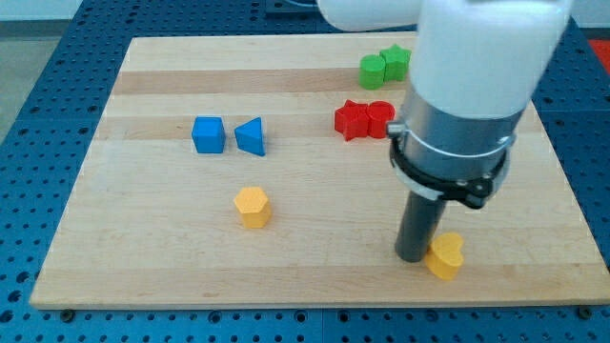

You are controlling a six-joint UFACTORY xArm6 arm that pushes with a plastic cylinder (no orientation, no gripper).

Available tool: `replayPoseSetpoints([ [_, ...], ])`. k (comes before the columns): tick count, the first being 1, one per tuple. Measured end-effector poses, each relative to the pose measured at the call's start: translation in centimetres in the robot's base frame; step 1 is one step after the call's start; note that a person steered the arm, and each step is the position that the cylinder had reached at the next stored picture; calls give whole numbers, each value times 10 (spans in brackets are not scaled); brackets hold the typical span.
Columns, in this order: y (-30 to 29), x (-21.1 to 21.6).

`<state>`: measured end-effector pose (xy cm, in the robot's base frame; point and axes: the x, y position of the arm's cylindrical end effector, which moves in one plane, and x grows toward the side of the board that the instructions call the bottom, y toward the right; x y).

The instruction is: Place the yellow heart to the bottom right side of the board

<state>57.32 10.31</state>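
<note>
On the tabletop [143, 205], the blue cube [208, 134] sits at the left with the blue triangle [251, 136] just beside it. Nearer, the yellow hexagon [253, 207] stands alone. Further right, the red star [352, 120] touches a red block [379, 118], perhaps a cylinder. Beyond them two green blocks [384, 66] touch. My tip [413, 257] presses the left side of the yellow heart [445, 256], near the right corner. There is no hand, only the rod.

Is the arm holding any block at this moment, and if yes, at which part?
Nothing is held. My tip only stands against the view's-left side of the yellow heart, near the board's bottom right.
</note>
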Motion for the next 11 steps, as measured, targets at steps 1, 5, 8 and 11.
replayPoseSetpoints([
  [1,5,0],
  [5,38,13],
  [8,72,13],
  [11,26,21],
])
